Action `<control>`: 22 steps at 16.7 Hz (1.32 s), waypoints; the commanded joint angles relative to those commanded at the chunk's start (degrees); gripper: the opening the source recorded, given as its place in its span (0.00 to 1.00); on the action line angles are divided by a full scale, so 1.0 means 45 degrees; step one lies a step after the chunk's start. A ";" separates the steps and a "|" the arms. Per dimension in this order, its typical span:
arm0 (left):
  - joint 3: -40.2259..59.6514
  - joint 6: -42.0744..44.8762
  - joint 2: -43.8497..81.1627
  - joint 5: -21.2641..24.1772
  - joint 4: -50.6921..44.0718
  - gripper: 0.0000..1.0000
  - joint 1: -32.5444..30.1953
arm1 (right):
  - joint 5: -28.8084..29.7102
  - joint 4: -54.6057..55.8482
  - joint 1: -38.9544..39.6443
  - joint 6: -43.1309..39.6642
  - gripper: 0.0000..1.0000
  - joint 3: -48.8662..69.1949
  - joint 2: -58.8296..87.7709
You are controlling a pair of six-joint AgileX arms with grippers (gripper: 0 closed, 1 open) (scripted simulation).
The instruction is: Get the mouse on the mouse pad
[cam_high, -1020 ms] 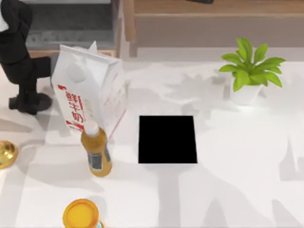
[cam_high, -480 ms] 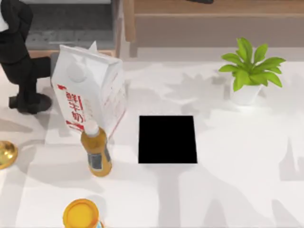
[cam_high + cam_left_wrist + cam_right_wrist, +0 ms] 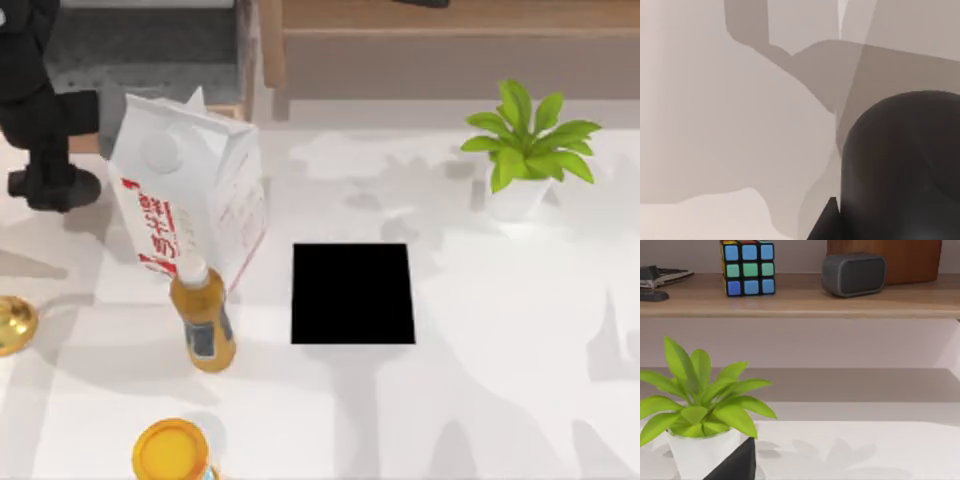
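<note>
The mouse pad [image 3: 352, 293] is a flat black square lying at the table's middle. At the far left, behind the milk carton, my left gripper [image 3: 52, 178] hangs from its black arm, shut on the dark oval mouse [image 3: 55, 187] and held off the table. In the left wrist view the mouse [image 3: 900, 165] is a large dark rounded form over the pale tabletop. The mouse is well to the left of the pad and apart from it. A black corner of my right gripper [image 3: 735, 465] shows in the right wrist view, close to the plant.
A tall white milk carton [image 3: 190, 190] and an orange juice bottle [image 3: 204, 320] stand between the left gripper and the pad. A potted plant [image 3: 525, 155] stands back right. An orange lid [image 3: 172, 450] and a gold object [image 3: 12, 325] lie front left. A wooden shelf [image 3: 800, 297] runs behind.
My left gripper, with the mouse in it, has moved up the top view and slightly left. Everything else stays put.
</note>
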 joint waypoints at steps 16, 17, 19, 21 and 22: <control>0.2364 -0.0019 -0.0419 -0.0039 -0.2844 0.00 -0.0014 | 0.0000 0.0000 0.0000 0.0000 1.00 0.0000 0.0000; 0.2396 0.0103 -0.0523 -0.0022 -0.2854 0.00 -0.0064 | 0.0000 0.0000 0.0000 0.0000 1.00 0.0000 0.0000; 0.2576 0.0720 -0.1030 0.0039 -0.2875 0.00 -0.0288 | 0.0000 0.0000 0.0000 0.0000 1.00 0.0000 0.0000; 0.2914 0.1746 -0.1759 0.0098 -0.2827 0.00 -0.0660 | 0.0000 0.0000 0.0000 0.0000 1.00 0.0000 0.0000; 0.3129 0.2382 -0.2133 0.0123 -0.2761 0.00 -0.0908 | 0.0000 0.0000 0.0000 0.0000 1.00 0.0000 0.0000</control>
